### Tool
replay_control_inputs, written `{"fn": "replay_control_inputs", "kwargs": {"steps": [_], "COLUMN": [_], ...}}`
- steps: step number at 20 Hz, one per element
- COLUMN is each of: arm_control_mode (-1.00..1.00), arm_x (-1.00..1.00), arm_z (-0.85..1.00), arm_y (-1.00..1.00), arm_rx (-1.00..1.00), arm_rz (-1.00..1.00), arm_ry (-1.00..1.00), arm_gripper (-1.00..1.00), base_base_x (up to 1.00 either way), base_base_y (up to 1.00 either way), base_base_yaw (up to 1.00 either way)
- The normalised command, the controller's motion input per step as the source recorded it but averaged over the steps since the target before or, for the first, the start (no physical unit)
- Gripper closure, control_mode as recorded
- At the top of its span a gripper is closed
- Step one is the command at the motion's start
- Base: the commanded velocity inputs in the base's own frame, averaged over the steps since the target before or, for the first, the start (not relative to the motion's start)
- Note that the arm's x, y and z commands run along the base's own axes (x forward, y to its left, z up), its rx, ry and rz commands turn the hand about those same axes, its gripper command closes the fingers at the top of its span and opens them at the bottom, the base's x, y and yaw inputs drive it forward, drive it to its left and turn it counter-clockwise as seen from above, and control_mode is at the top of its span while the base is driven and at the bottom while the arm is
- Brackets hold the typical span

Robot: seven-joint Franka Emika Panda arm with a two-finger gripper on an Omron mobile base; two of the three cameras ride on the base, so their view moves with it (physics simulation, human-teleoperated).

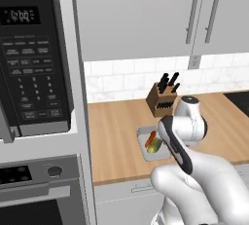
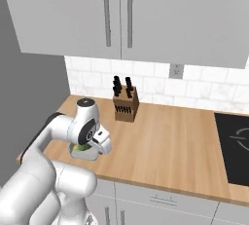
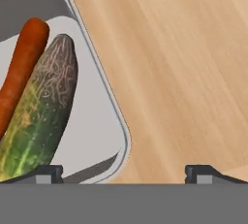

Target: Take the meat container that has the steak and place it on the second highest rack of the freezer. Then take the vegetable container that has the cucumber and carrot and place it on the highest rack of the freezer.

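The vegetable container (image 3: 92, 126) is a shallow grey tray on the wooden counter; it also shows low on the counter near its front edge (image 1: 143, 134) and under my hand (image 2: 80, 155). In it lie the orange carrot (image 3: 24, 68) and the green-yellow cucumber (image 3: 43, 106) side by side. My gripper (image 3: 126, 173) is open just above the tray's near corner. One fingertip (image 3: 48, 172) is over the tray's inside, the other over bare wood, and the tray's wall runs between them. The meat container, the steak and the freezer are out of view.
A wooden knife block (image 1: 162, 101) stands behind the tray near the tiled wall. A black microwave (image 1: 29, 58) over an oven rises at the left. A dark cooktop (image 2: 233, 146) lies at the far right. Grey wall cabinets (image 2: 116, 14) hang overhead.
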Motion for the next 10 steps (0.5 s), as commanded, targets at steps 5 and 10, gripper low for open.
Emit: {"fn": "replay_control_inputs", "kwargs": {"steps": [5, 10], "arm_control_mode": [-1.0, -1.0], "arm_x": [0.28, 0.15], "arm_z": [-0.29, -0.04], "arm_y": [0.0, -0.04], "arm_rx": [0.0, 0.0], "arm_rz": [-0.12, -0.08], "arm_ry": [0.01, 0.09], "arm_gripper": [-1.0, -1.0], "base_base_x": [0.0, 0.0], "base_base_y": [0.0, 0.0], "base_base_yaw": [0.0, 0.0]}}
